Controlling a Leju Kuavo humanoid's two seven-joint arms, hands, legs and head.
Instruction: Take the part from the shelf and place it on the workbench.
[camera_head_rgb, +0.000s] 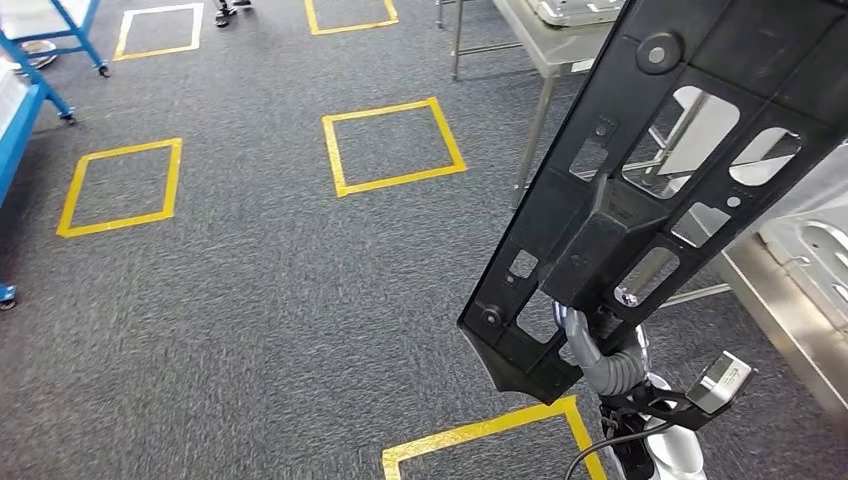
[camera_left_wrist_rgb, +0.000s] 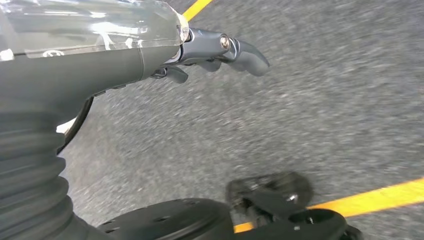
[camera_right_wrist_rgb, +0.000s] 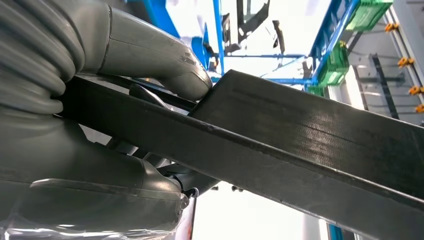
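The robot's right hand (camera_head_rgb: 590, 335) is wrapped around a long black plastic part (camera_head_rgb: 660, 170), holding it up off the ground in front of its body. The part is a flat panel with several cut-out windows and round bosses, and it runs on a slant from low near the robot's wrist up and away toward the top right of the head view. Its lower pointed end hangs over the grey carpet (camera_head_rgb: 250, 300), just above a strip of yellow floor tape (camera_head_rgb: 480, 430). From the right wrist camera the same part (camera_right_wrist_rgb: 300, 145) shows as a dark slab lying between the thick grey thumb (camera_right_wrist_rgb: 155, 55) on one side and the rest of the hand (camera_right_wrist_rgb: 90, 180) on the other, clamped between them.

Behind the raised end of the part stands a metal workbench (camera_head_rgb: 560, 45) on thin legs, with a pale tray on top. A second steel surface (camera_head_rgb: 790, 300) sits close by on the robot's right, partly under the part. The part touches neither of them.

Yellow taped squares (camera_head_rgb: 393, 146) mark the carpet well apart from each other, and a blue wheeled frame (camera_head_rgb: 50, 40) stands at the far left. A person's feet (camera_head_rgb: 230, 10) are just in sight at the far edge.

The left hand (camera_left_wrist_rgb: 220, 52) hangs over the carpet with its dark fingers (camera_left_wrist_rgb: 247, 57) curled in loosely and nothing in them.
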